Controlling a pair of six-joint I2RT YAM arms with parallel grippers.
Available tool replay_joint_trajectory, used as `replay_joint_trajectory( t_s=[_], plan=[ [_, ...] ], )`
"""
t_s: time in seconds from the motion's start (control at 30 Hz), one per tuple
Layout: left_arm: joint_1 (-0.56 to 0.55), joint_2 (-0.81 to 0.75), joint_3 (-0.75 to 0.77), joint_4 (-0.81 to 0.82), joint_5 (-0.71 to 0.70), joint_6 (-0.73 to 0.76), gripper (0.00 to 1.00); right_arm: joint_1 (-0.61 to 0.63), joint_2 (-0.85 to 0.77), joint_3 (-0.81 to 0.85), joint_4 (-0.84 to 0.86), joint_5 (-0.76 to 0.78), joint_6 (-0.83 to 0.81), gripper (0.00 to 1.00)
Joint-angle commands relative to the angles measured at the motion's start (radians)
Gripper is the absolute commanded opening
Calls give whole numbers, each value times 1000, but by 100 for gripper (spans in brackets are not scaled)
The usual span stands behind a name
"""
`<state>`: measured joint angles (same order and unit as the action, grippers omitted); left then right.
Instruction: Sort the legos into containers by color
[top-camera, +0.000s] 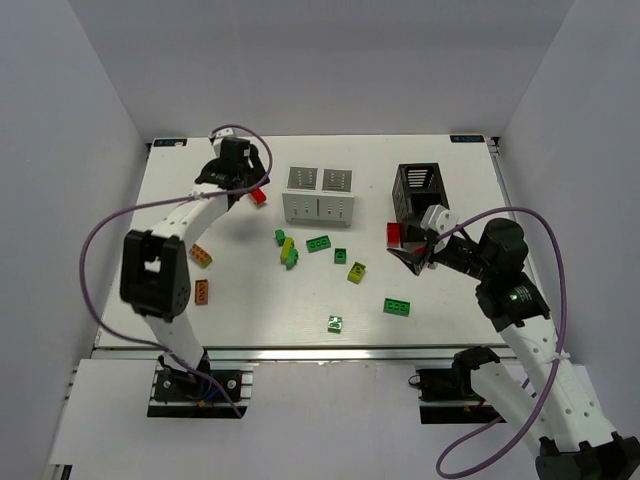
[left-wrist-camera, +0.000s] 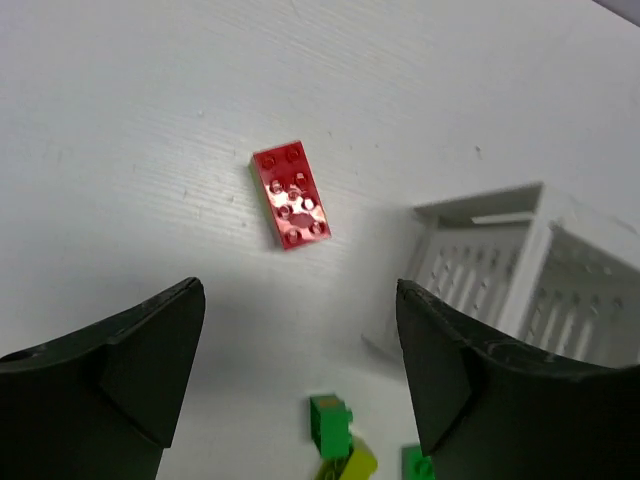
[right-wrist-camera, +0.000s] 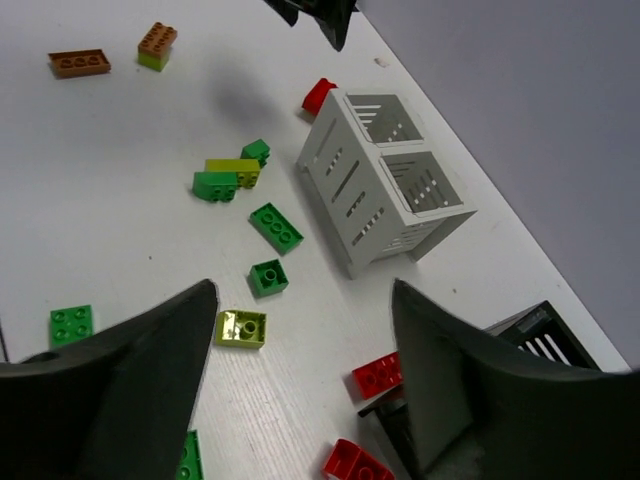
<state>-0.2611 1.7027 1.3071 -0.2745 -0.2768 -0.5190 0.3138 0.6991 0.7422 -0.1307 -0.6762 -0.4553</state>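
Left gripper (left-wrist-camera: 300, 325) hung wide open, empty, over red brick (left-wrist-camera: 291, 194) near white box (left-wrist-camera: 535, 250); right gripper (right-wrist-camera: 303, 305) also wide open, empty

Left tool (top-camera: 247, 181) hovering just above red brick (top-camera: 259, 196), beside white box (top-camera: 320, 206). Right tool (top-camera: 412, 252) hanging near black box (top-camera: 417, 186). Green bricks (top-camera: 319, 243) lying scattered across counter (top-camera: 450, 300).

You're in a robot lab test cell, not a home or shop. A bare white table (top-camera: 450, 300) is boxed in by plain pale walls (top-camera: 330, 70), which rise beyond your left claw (top-camera: 248, 182) and outboard of it and of your right claw (top-camera: 408, 256). Purple cables (top-camera: 100, 225) loop off both arms. The arm bases (top-camera: 195, 385) are bolted at the near edge, behind the claws.
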Motion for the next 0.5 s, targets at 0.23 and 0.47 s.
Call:
replay_joint_trajectory(
  t_s=[0.23, 0.47],
  plan=[
    [5, 373, 468, -397, -177, -73, 88, -2, 16, 6, 78, 70, 21, 55],
    [5, 482, 552, -394, -110, -67, 88, -2, 16, 0, 82, 67, 15, 54]
  ],
)
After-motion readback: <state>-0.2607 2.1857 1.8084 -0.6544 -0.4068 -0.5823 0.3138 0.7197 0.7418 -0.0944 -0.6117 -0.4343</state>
